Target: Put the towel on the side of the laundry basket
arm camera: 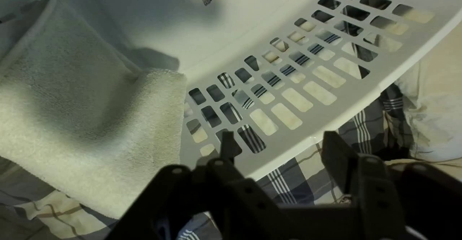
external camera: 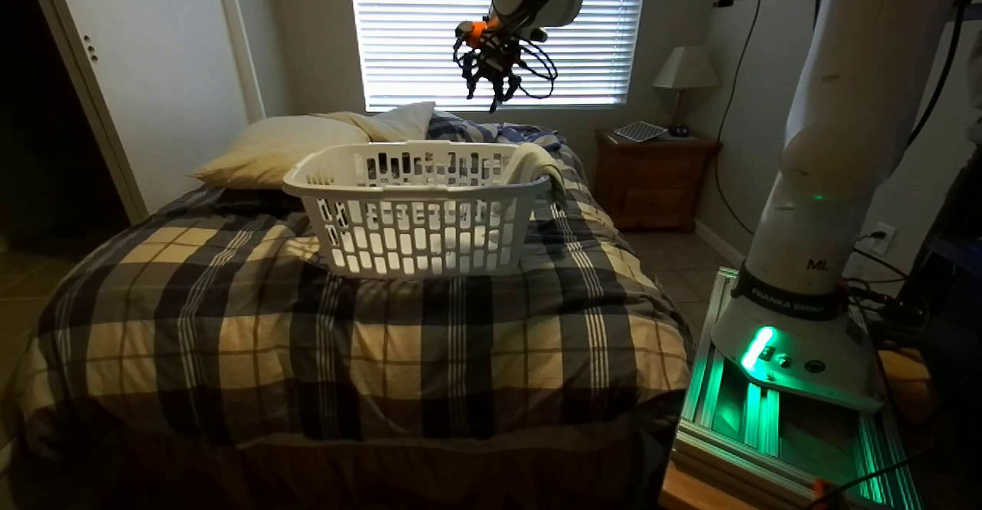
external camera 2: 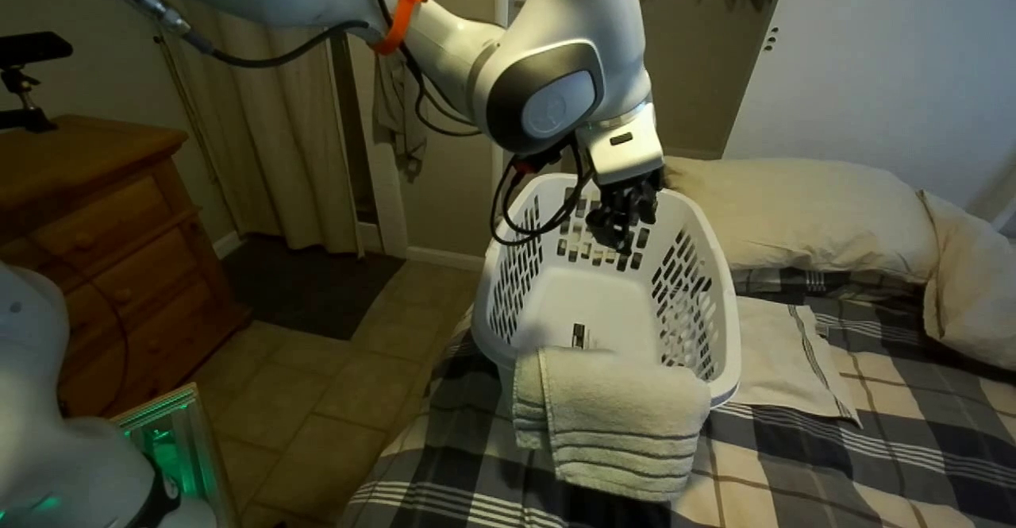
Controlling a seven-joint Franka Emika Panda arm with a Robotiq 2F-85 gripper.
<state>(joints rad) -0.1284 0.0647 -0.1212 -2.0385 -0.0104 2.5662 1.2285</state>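
A pale, greenish-white towel hangs folded over one end rim of the white laundry basket, with its striped end down the outside. The towel also shows over the basket's end in an exterior view and at the left of the wrist view. The basket stands upright on the bed. My gripper is open and empty, its fingers apart, with the basket rim below and beyond them. In an exterior view the gripper hangs well above the basket. It touches neither towel nor basket.
A second white cloth with dark stripes lies on the plaid bed beside the basket. Pillows lie along one side of the basket. A nightstand with a lamp and a dresser stand off the bed.
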